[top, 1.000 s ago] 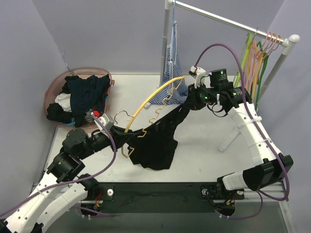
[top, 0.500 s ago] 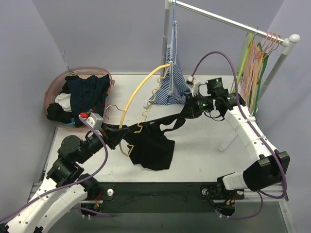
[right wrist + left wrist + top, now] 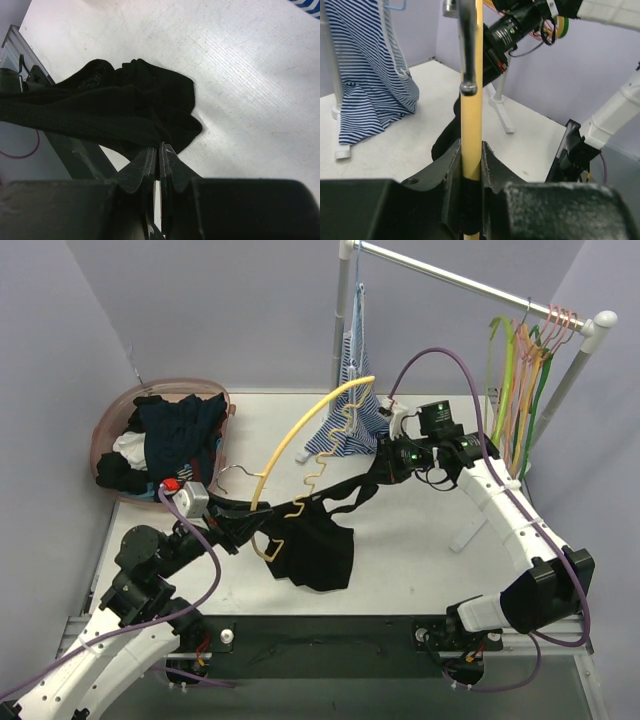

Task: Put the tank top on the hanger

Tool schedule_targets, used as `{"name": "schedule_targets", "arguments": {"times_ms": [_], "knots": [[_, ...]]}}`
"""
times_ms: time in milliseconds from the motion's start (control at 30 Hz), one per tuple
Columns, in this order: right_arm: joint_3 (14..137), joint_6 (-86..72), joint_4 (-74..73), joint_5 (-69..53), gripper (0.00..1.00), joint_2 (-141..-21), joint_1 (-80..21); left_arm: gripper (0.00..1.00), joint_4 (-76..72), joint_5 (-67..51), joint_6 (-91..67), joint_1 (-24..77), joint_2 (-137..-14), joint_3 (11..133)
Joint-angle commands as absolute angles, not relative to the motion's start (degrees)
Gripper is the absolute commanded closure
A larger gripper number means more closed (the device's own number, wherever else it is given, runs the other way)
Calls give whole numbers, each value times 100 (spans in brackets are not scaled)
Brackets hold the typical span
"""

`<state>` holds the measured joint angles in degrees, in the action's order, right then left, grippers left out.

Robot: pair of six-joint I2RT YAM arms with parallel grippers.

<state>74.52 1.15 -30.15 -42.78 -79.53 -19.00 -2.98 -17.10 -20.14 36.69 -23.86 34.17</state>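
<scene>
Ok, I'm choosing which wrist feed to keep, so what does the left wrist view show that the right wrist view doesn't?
Only the left wrist view: the yellow hanger clamped between the left fingers, its metal hook, and the right arm.
Only the right wrist view: the right fingers pinched shut on the tank top.
Both: black tank top fabric, the white table, and the striped garment, just a corner in the right wrist view.

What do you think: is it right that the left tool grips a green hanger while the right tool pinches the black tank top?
No: the left tool grips a yellow hanger, as the left wrist view shows. The right tool pinches the black tank top.
</scene>
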Motion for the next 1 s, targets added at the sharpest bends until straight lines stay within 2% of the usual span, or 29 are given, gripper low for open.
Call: {"name": "schedule_targets", "arguments": {"times_ms": [0,67,267,967], "knots": [[7804,9,-2900,-3850,100,-7981,-1811,100,-21,-2574,-1268,3639,-2452,3875],[7945,0,-2909,-3885,100,-7963,-1610,100,917,-2680,-600,3639,-2566,4148],[8156,-193,-2900,-4087,100,-7831,-1380,100,2292,-2505,719,3630,-2751,4649],[8104,-343,-2839,-4236,100,-7646,-905,100,3489,-1495,1933,3630,-3085,4887]]}}
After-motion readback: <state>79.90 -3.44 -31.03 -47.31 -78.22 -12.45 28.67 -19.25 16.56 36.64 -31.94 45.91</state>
